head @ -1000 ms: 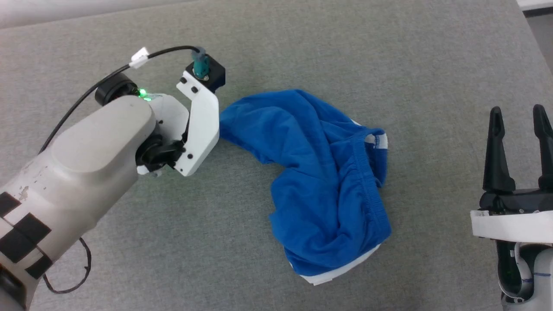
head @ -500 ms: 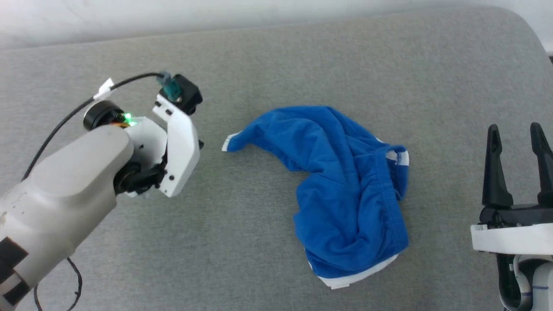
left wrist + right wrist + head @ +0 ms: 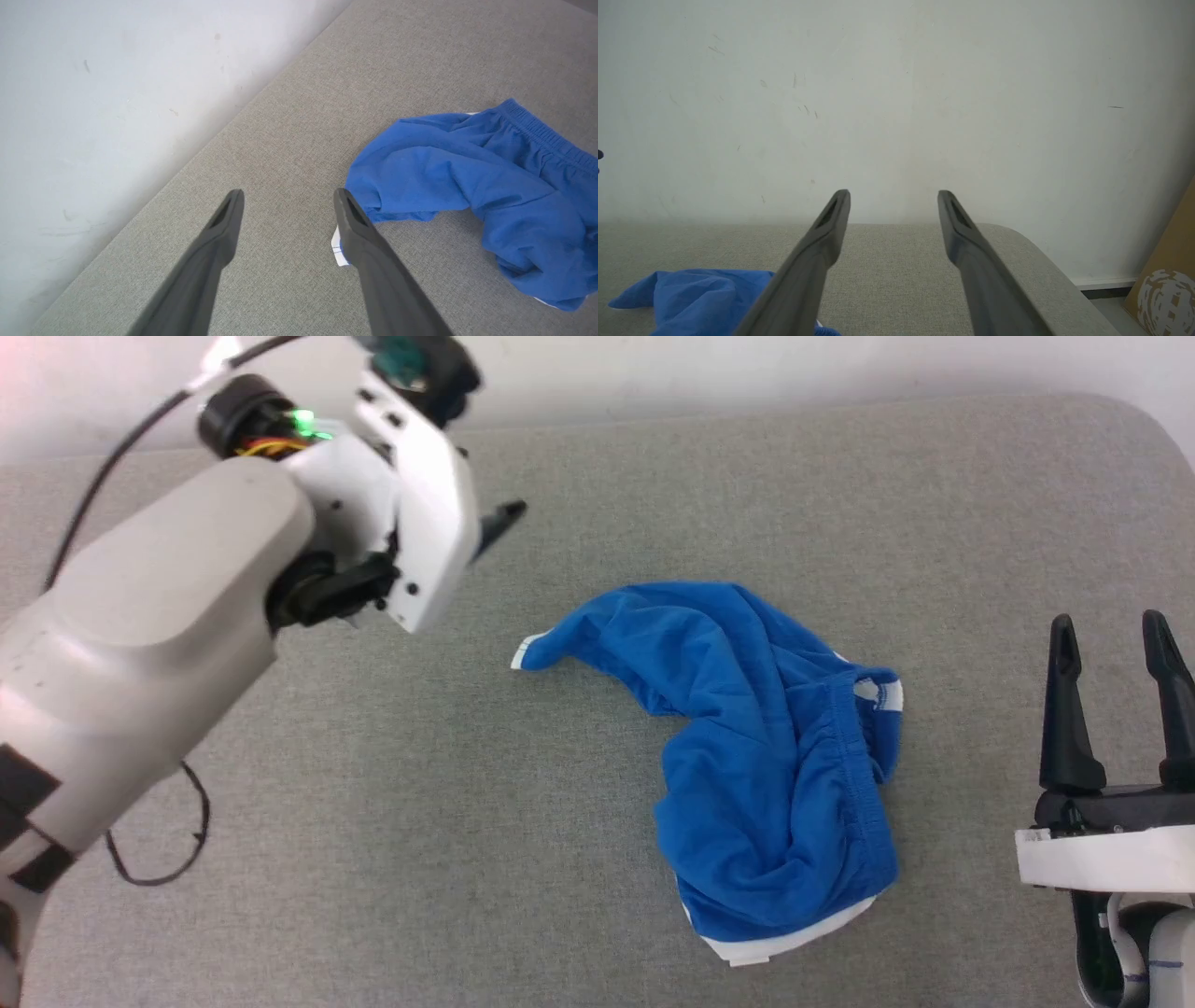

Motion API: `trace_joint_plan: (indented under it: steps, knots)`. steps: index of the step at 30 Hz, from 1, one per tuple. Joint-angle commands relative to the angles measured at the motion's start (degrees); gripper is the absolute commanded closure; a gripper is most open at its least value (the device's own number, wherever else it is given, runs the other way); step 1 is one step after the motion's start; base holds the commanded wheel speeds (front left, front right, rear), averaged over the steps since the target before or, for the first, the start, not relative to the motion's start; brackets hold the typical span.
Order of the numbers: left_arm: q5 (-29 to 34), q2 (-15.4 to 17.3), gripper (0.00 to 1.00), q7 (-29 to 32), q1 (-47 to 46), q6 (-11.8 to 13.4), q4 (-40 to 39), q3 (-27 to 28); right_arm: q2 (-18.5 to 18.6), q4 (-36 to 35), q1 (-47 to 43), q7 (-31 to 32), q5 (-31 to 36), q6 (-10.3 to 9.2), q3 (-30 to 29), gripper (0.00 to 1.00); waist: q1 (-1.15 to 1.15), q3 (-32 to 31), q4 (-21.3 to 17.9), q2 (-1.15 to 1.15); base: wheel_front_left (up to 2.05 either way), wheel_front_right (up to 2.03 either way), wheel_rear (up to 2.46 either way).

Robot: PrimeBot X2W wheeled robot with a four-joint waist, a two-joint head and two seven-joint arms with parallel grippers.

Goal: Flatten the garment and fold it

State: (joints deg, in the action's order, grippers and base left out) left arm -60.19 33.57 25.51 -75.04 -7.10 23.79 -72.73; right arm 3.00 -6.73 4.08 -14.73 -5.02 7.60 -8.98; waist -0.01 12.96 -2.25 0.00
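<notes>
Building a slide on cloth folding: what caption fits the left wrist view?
Open left gripper hovering over a grey fabric surface, crumpled blue shorts lying just beside it, ungrasped.

Shorts (image 3: 766,775): bright blue all over, with white trim (image 3: 798,941) peeking out at the near edge and a white flash by the waistband. Counter (image 3: 373,821) underneath, plain mid-grey weave. Left arm (image 3: 140,607) pale off-white, black square patches (image 3: 21,786) low down, a green light (image 3: 303,422) glowing up top. Fingers (image 3: 1064,728) matte black. Wall (image 3: 896,93) dull white, faintly scuffed. And brown cardboard (image 3: 1169,280) carrying a white speckled print.
</notes>
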Motion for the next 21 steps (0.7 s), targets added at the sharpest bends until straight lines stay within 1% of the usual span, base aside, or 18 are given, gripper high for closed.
trace_joint_plan:
  steps: [1,4,8,12,14,21]
  knots:
    - [0.4,-0.6,0.0,0.8,-0.1,-0.4,-0.3,-0.3,-0.1,-0.2,-0.2,-0.3,0.2,-0.11,0.1,0.0,0.01,0.5,-0.4,0.0,0.0,0.0,0.0]
    - [1.1,-1.7,0.0,5.2,0.1,-0.4,-1.2,-0.5,-0.1,-0.1,0.4,-0.3,-0.2,-0.11,0.4,0.0,0.01,1.4,-1.5,0.0,0.0,0.0,0.0]
    - [3.4,-2.8,0.0,11.9,3.2,-0.4,-1.6,-0.6,-0.1,0.1,1.5,-0.3,-0.9,-0.11,0.9,0.0,0.01,2.9,-3.4,0.0,0.0,0.0,0.0]
    - [4.5,-3.4,0.0,15.5,6.5,-0.4,-0.7,-0.6,-0.1,0.2,2.4,-0.3,-1.5,-0.11,1.0,0.0,0.01,4.6,-5.3,0.0,0.0,0.0,0.0]
    - [5.1,-3.6,0.0,16.3,8.2,-0.4,0.4,-0.6,-0.1,0.2,2.8,-0.3,-1.7,-0.11,1.0,0.0,0.01,5.4,-6.1,0.0,0.0,0.0,0.0]
    - [6.9,-5.0,0.0,14.7,11.8,-0.4,6.4,-0.6,-0.1,0.4,3.7,-0.3,-2.3,-0.11,0.9,0.0,0.01,7.2,-7.9,0.0,0.0,0.0,0.0]
